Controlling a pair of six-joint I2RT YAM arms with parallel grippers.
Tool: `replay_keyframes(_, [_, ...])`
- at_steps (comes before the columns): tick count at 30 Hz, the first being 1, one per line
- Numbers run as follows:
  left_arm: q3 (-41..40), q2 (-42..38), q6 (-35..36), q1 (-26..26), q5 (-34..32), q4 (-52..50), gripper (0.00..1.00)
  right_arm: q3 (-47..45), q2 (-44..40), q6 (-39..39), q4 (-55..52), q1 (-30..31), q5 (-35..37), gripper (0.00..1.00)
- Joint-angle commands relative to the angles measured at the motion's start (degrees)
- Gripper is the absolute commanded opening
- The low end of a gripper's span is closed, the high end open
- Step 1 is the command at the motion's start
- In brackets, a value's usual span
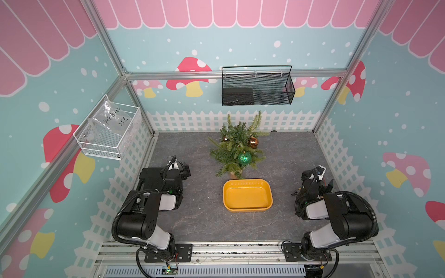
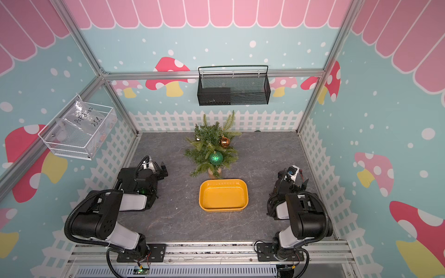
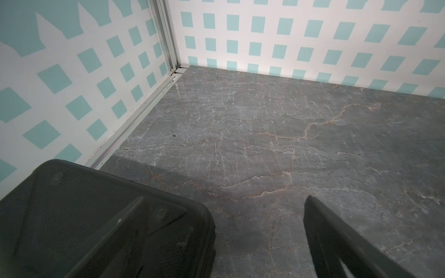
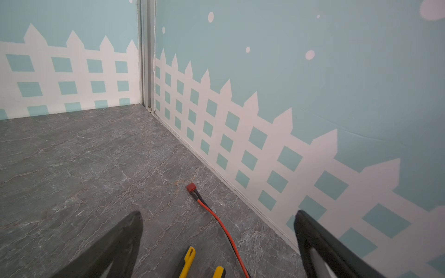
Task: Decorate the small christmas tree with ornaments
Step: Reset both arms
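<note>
At the near edge of the grey marbled table (image 1: pixel 199 216) both arms sit folded low, one on each side. The left gripper (image 3: pixel 225 197) rests at the left side with its jaws spread wide. In the left wrist view only tabletop shows between the fingers (image 3: pixel 337 235), and one finger lies over the corner of a black case (image 3: pixel 91 204) just beside it; whether it touches the case cannot be told. The right gripper (image 4: pixel 218 211) sits at the right side, close to the fence-printed wall, its jaws equally wide apart and gripping nothing. Between and just beyond its fingers a red-and-black cable (image 4: pixel 216 216) with a red plug lies on the table beside two yellow-and-black tool handles. Between the arms, a little farther in, the yellow tray (image 1: pixel 248 209) stands on the table. Just beyond its far rim stands the small christmas tree (image 1: pixel 231 146), upright on its tan base, well apart from both grippers. All three ornaments hang in its branches: the glittery green one (image 1: pixel 244 158) low on the near side, the copper-orange one (image 1: pixel 252 142) higher on the right, and the tiny bronze one (image 1: pixel 225 138) higher on the left. On the far wall above hangs a black mesh basket (image 1: pixel 272 96).
</note>
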Motion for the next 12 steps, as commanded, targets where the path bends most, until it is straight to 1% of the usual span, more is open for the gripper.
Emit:
replay_keyframes(1, [-0.1,-0.2,1.5,-0.1,-0.4,1.4,1.0,0.0,0.0,-0.4,1.0,-0.1,-0.3,1.0])
replay_keyframes(5, [0.6,-0.1,1.4,0.2,0.3,0.3,1.0,0.0,0.0,-0.3,1.0,-0.1,-0.3,1.0])
replay_keyframes(7, [0.9,-0.2,0.9,1.1,1.5,-0.7,1.0,0.0,0.0,-0.3,1.0,-0.1,-0.2,1.0])
replay_keyframes(12, [0.6,-0.4,0.9,1.2,1.5,-0.2,1.0,0.0,0.0,-0.4,1.0,-0.1,-0.3,1.0])
